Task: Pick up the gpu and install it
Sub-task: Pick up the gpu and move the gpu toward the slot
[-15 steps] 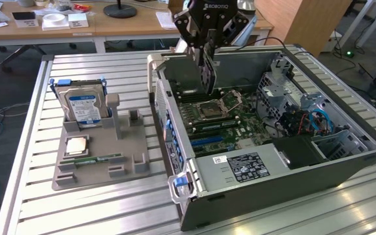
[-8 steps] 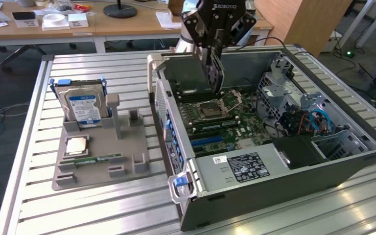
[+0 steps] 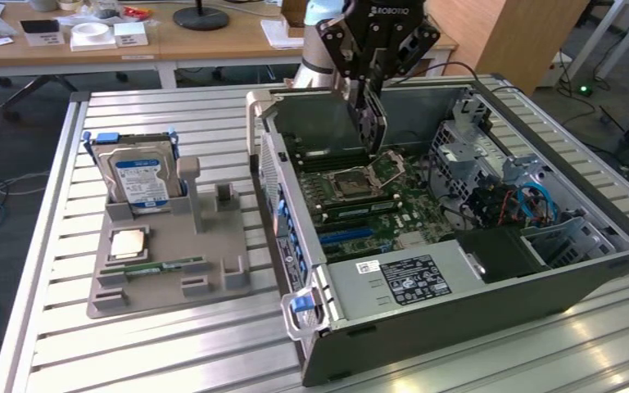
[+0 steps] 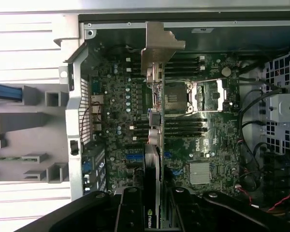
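The gpu (image 3: pixel 367 115) hangs on edge, silver bracket toward the case's far wall, over the open computer case (image 3: pixel 576 270), above the motherboard (image 3: pixel 386 205). My gripper (image 3: pixel 372 75) is shut on its upper end. The wrist view looks down the card: the gpu (image 4: pixel 155 145) appears edge-on, its silver bracket (image 4: pixel 157 46) near the case's far wall, and my gripper (image 4: pixel 154 212) clamps it between black fingers (image 4: pixel 128 208). It hovers beside the CPU socket (image 4: pixel 183 96), above the blue expansion slots (image 4: pixel 133 157). Whether the card touches the board, I cannot tell.
On the exterior view's left, a grey holder (image 3: pixel 222 274) carries a silver hard drive with a blue-white label (image 3: pixel 142 176), a CPU chip (image 3: pixel 128 242) and a narrow green memory stick (image 3: pixel 167 264). Cables and drive cages (image 3: pixel 511 205) fill the case's right side.
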